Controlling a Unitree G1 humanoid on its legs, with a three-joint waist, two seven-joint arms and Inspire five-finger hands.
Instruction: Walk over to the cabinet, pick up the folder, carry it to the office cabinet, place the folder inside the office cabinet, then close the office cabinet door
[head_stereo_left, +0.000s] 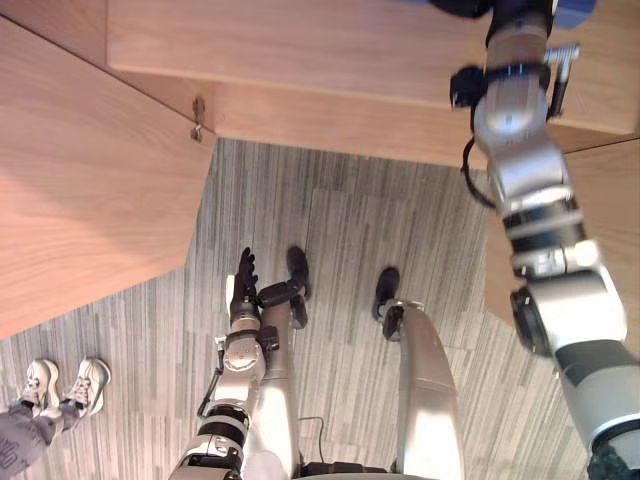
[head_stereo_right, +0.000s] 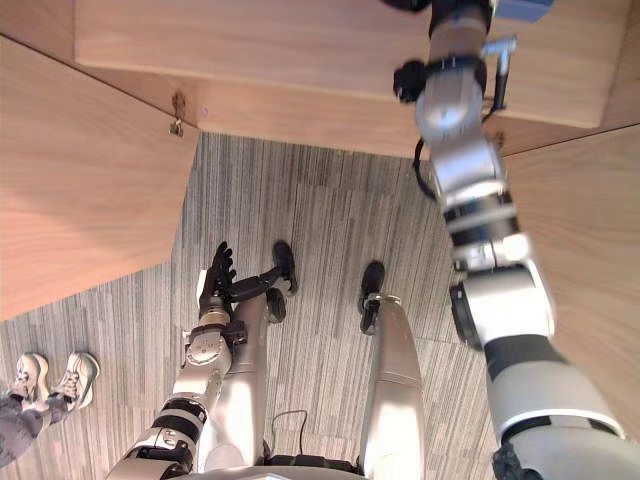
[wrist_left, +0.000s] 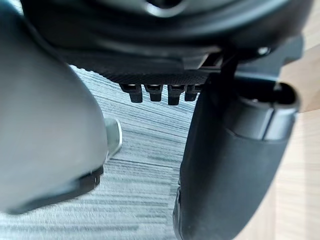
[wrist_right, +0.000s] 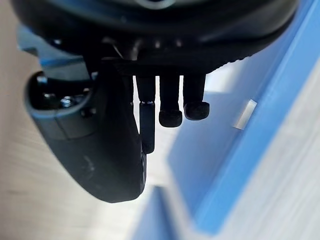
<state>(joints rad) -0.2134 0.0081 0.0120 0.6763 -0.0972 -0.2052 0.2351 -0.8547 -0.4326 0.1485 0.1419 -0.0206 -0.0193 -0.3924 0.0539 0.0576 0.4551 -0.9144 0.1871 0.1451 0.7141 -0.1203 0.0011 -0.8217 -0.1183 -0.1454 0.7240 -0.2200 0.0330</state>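
The blue folder (wrist_right: 240, 150) lies on pale wood inside the cabinet (head_stereo_left: 330, 50); one corner of it peeks out at the upper edge (head_stereo_left: 578, 10). My right arm reaches up into the cabinet, and my right hand (wrist_right: 100, 150) hovers just beside the folder, fingers loosely bent and nothing between them and the thumb. My left hand (head_stereo_left: 243, 283) hangs beside my leg, fingers straight and empty.
The cabinet's left door (head_stereo_left: 90, 200) stands open, swung out toward me, with a hinge (head_stereo_left: 198, 115) at its inner corner. Another wooden panel (head_stereo_left: 610, 220) stands out on the right. A person's white shoes (head_stereo_left: 65, 385) are on the striped grey floor at the lower left.
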